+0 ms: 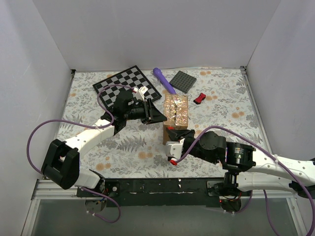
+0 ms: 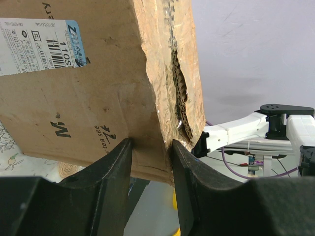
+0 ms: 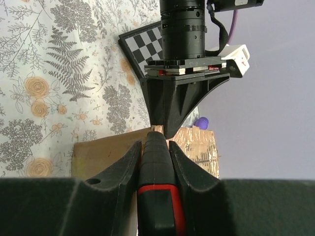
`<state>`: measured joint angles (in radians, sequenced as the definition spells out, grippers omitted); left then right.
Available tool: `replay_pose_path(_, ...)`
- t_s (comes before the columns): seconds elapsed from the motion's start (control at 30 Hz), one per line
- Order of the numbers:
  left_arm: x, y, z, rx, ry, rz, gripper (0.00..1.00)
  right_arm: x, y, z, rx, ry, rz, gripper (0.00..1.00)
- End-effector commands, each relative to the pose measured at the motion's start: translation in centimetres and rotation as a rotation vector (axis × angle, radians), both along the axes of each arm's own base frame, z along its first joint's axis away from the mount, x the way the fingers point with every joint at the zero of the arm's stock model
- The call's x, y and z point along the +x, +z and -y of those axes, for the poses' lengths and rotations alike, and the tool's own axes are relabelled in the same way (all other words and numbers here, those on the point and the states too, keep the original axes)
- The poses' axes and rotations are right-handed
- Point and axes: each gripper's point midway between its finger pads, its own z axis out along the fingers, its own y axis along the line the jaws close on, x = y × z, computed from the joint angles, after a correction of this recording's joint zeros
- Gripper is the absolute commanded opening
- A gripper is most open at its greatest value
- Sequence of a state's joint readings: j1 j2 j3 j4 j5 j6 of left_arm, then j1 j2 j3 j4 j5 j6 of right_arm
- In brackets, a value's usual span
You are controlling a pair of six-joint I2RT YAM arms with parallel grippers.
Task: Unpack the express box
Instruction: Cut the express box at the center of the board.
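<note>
We see the box (image 1: 175, 112) standing near the middle of the flowered table (image 1: 138, 147), its taped top shiny and crinkled. The left gripper (image 1: 158, 117) reaches it from the left, and its jaws are closed partway on the box's edge. In the left wrist view the two black fingers (image 2: 110, 172) pinch the cardboard at a torn, ragged corner, one against the printed brown side below the white label (image 2: 39, 46), the other against the crumpled taped face. We cannot tell whether what they hold is a flap or the wall itself. The right gripper (image 1: 173, 132) sits at the near side of the box, its jaws drawn in tight on a slim black tool (image 3: 156, 187) with a red section, which sticks out forward between the fingers. In the right wrist view the tip of that tool meets the box's near top edge, just beside the tip of the left gripper. Behind the box lie a chessboard (image 1: 129, 83), a purple stick (image 1: 164, 80) and a dark grey plate (image 1: 183, 81). A small red piece (image 1: 199, 98) lies to the right, apart from the box.
</note>
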<state>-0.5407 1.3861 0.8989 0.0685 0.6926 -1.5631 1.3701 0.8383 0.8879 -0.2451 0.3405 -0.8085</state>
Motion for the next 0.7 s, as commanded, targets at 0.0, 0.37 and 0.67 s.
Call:
replay_pose_path(0.0, -1.3, 1.0, 0.7, -0.021, -0.077, 0.007, 0.0, -0.2, 1.3, 0.4, 0.058, -0.009, -0.017, 0.01)
replay_pose_path(0.37, -1.5, 1.1, 0.7, -0.027, -0.086, 0.01, 0.0, 0.6, -0.1, 1.5, 0.009, -0.061, 0.001, 0.01)
replay_pose_path(0.67, -1.6, 1.1, 0.7, -0.031, -0.093, 0.005, 0.0, -0.1, 3.2, 0.5, 0.129, -0.01, 0.007, 0.01)
